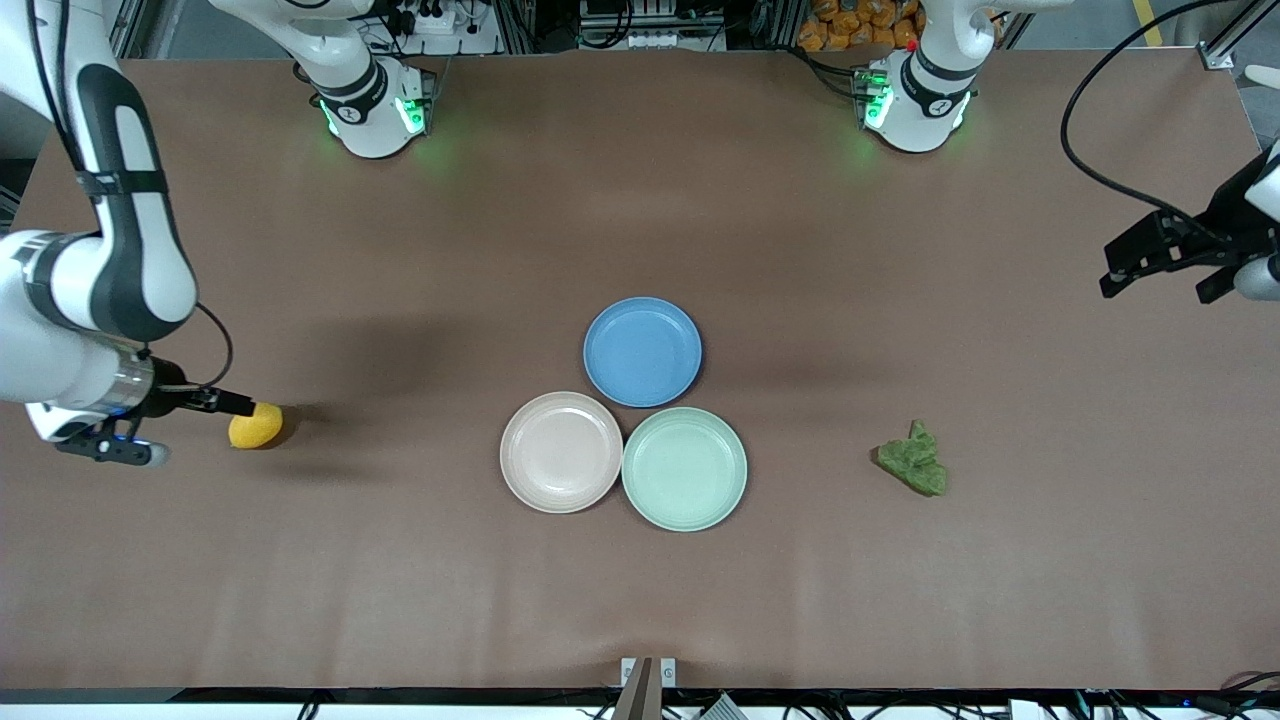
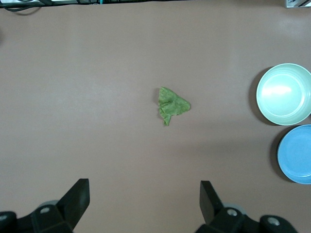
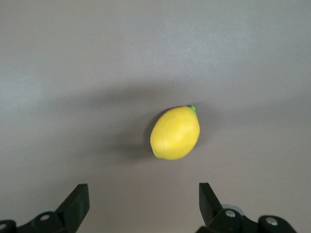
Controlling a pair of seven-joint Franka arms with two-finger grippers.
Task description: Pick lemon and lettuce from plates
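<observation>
The yellow lemon (image 1: 256, 425) lies on the bare brown table toward the right arm's end, off the plates; it also shows in the right wrist view (image 3: 175, 133). My right gripper (image 1: 205, 430) (image 3: 143, 196) is open and empty, well above the table, short of the lemon. The wrinkly green lettuce (image 1: 914, 459) lies on the table toward the left arm's end (image 2: 171, 105). My left gripper (image 1: 1158, 288) is open and empty, up over the table's left-arm end (image 2: 144, 194). The beige-pink plate (image 1: 561, 452) and the mint plate (image 1: 684, 468) are empty.
A blue plate (image 1: 642, 351) touches both other plates, farther from the front camera, and is empty. The mint plate (image 2: 283, 93) and blue plate (image 2: 296, 154) show at the edge of the left wrist view. Both arm bases stand along the table's back edge.
</observation>
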